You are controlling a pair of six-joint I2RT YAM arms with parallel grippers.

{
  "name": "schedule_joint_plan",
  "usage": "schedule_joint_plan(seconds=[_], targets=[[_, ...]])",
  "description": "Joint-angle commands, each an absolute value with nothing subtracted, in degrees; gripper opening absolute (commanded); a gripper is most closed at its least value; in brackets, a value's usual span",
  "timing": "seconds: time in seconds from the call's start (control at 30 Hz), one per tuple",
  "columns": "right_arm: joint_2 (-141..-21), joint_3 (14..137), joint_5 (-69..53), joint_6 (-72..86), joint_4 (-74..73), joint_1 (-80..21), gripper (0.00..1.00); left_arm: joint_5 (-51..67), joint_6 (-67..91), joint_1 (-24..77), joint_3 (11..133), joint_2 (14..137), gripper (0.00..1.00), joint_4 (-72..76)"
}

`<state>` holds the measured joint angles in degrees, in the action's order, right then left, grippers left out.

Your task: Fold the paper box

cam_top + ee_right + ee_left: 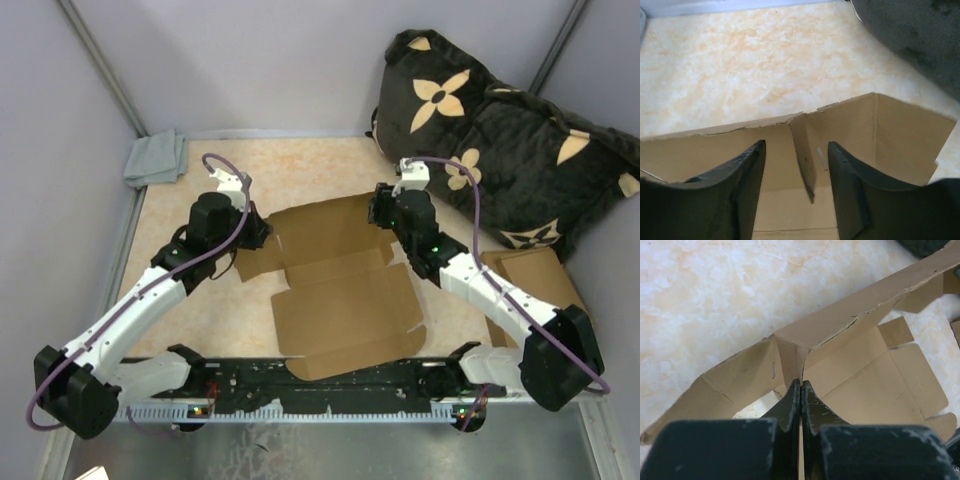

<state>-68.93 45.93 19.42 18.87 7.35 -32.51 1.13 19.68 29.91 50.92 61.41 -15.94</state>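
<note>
The paper box lies opened out in the middle of the table, brown and unprinted, with its far wall raised. My left gripper is at the box's far left corner. In the left wrist view that gripper is shut, pinching the thin corner flap where the raised wall meets the side panel. My right gripper is at the far right corner. In the right wrist view it stands open, its fingers on either side of the folded-in corner tab, not touching it.
A black cushion with tan flowers leans at the back right, close behind the right arm. A pile of brown cardboard pieces lies under the right arm. A grey cloth sits in the back left corner. Grey walls close the table in.
</note>
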Motion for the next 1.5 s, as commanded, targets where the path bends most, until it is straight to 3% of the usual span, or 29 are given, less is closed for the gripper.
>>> schedule_joint_plan(seconds=[0.0,0.1,0.27,0.47,0.67,1.13,1.47], targets=[[-67.5,51.8,18.2,19.1,1.2,-33.0,0.61,-3.9,19.2,30.4,48.8,59.4,0.0,-13.1],[-65.2,53.6,18.8,17.9,-2.3,-32.7,0.69,-8.0,18.9,30.3,45.3,57.1,0.0,-9.0],[-59.6,53.9,18.0,18.1,-3.2,-30.0,0.7,-13.2,18.4,30.4,37.2,52.5,0.0,2.1],[-58.8,51.5,14.1,20.6,-0.7,-20.5,0.65,-13.7,17.1,30.4,26.0,46.8,0.0,16.3],[-67.4,50.6,6.5,21.7,1.7,-13.0,0.58,-14.2,13.0,30.5,17.9,42.3,0.0,26.6],[-88.3,54.5,-4.7,11.5,5.7,-11.6,0.54,-16.2,9.6,30.7,11.8,41.0,0.0,34.1],[-82.2,48.8,-23.5,11.6,6.9,-11.7,0.52,-16.2,11.6,30.7,10.5,42.8,0.0,35.3]])
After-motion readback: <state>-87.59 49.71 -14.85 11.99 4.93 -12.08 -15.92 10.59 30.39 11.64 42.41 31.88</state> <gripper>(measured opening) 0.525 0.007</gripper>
